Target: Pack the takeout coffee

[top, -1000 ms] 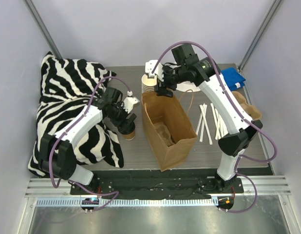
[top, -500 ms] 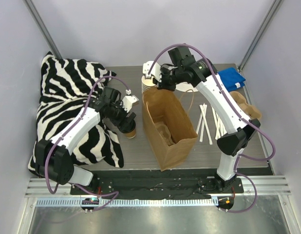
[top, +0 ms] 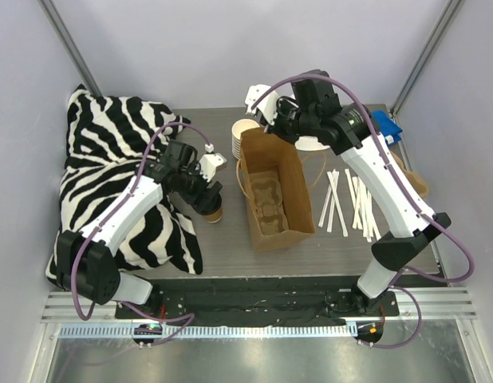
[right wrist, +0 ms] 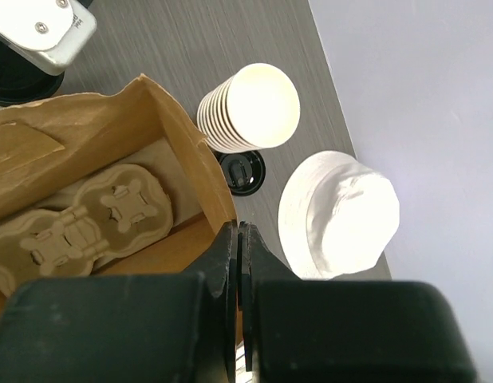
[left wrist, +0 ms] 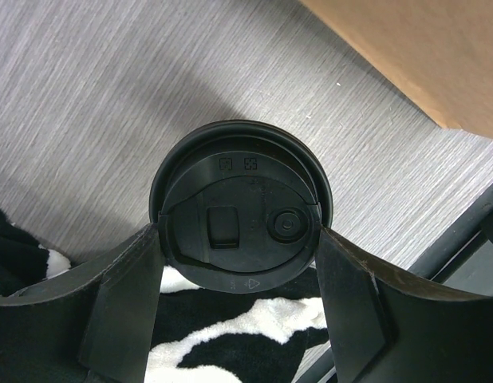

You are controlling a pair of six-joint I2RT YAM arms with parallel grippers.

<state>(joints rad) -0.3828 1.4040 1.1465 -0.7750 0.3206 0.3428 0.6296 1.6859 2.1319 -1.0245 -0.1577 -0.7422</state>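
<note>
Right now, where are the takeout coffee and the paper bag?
takeout coffee (left wrist: 240,227): left wrist view, middle of its black lid.
paper bag (top: 272,152): top external view, inner face of far wall.

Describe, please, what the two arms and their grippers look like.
The left arm and right arm have white shells, black joints and a looping purple cable each. The left gripper and right gripper are black, with two broad flat fingers.
</note>
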